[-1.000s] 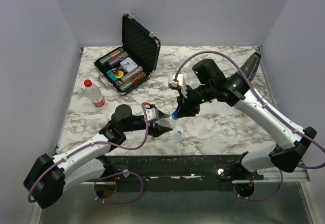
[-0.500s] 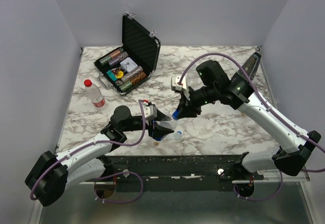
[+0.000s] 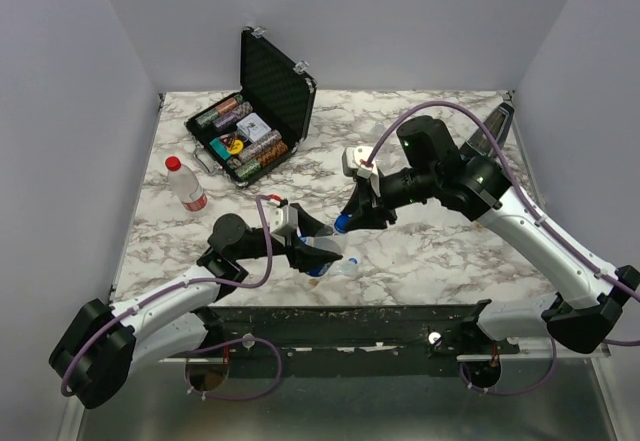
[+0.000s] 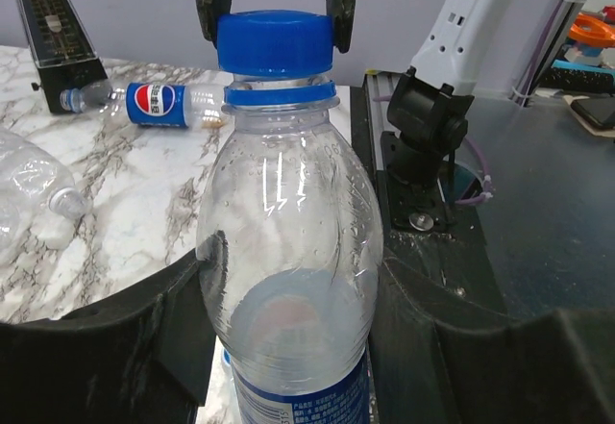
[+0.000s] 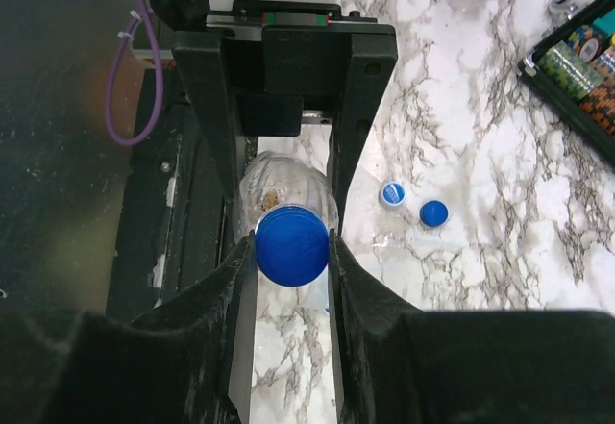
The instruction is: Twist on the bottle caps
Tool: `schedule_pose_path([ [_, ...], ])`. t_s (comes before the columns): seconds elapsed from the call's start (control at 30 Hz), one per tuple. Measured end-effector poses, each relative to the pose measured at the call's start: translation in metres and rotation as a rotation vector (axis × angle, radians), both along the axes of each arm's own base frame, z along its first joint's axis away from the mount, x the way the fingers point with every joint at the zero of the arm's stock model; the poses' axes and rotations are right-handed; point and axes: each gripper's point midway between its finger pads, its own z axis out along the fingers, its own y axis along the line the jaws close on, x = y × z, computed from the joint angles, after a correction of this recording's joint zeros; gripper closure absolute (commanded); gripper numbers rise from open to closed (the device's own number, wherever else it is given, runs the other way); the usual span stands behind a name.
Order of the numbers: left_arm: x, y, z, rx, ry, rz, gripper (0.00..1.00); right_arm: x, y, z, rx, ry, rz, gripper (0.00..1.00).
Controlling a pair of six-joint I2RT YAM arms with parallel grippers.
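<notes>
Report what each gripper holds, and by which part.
The left gripper holds the clear bottle by its body. The right gripper pinches the blue cap, which sits on the bottle's neck, by its sides.

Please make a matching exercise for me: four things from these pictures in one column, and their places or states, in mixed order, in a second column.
Things
1. blue cap
2. clear bottle
3. Pepsi bottle
4. black case

Places or states
a. lying on its side on the table
b. open, with chips inside
c. pinched by the right gripper
d. gripped by the left gripper

Pairs: 1-c, 2-d, 3-a, 4-b
</notes>
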Motion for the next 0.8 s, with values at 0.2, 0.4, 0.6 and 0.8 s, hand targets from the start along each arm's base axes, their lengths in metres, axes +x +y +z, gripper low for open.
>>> schedule_pose_path([
  [0.2, -0.003, 0.001, 0.011, -0.038, -0.011, -0.012, 1.0, -0.002, 0.005, 0.009, 0.057, 0.007, 0.03, 0.8],
  [0.4, -0.003, 0.004, 0.012, -0.05, -0.008, -0.006, 1.0, -0.002, 0.008, 0.013, 0.091, 0.027, 0.043, 0.79],
  [0.6, 0.003, 0.008, 0.01, -0.026, -0.045, 0.043, 1.0, -0.001, 0.01, 0.013, 0.092, 0.049, 0.028, 0.72],
  [0.8, 0.01, 0.008, 0.005, 0.001, -0.061, 0.08, 1.0, 0.005, 0.01, 0.009, 0.074, 0.049, -0.006, 0.65],
])
